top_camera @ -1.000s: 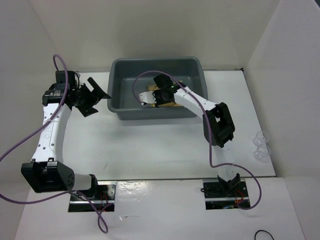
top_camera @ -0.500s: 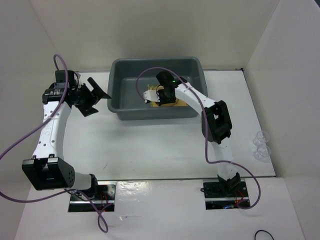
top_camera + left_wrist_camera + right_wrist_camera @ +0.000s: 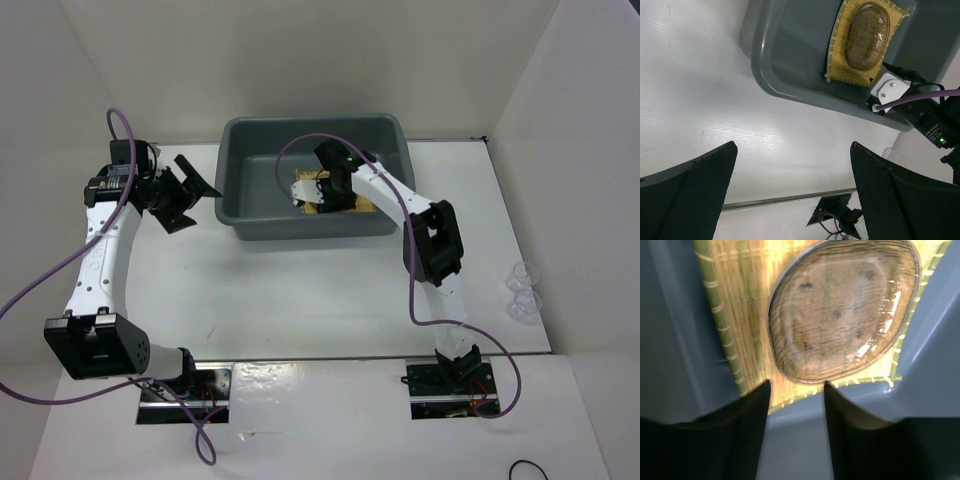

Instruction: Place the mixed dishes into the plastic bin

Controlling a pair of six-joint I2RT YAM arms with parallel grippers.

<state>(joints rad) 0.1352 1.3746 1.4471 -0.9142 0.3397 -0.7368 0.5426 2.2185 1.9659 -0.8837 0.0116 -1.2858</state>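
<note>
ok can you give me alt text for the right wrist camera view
Close overhead view of a clear round dish lying on a yellow woven mat on the floor of the grey plastic bin. The right claw frames the bottom of the picture, its two dark fingers apart with nothing held between them.

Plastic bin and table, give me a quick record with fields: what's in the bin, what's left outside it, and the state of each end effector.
in the plastic bin: yellow mat with a clear plate lying on it
outside: two clear cups at the table right edge
left end effector: open, empty, left of the bin
right end effector: open, empty, inside the bin above the mat
</note>
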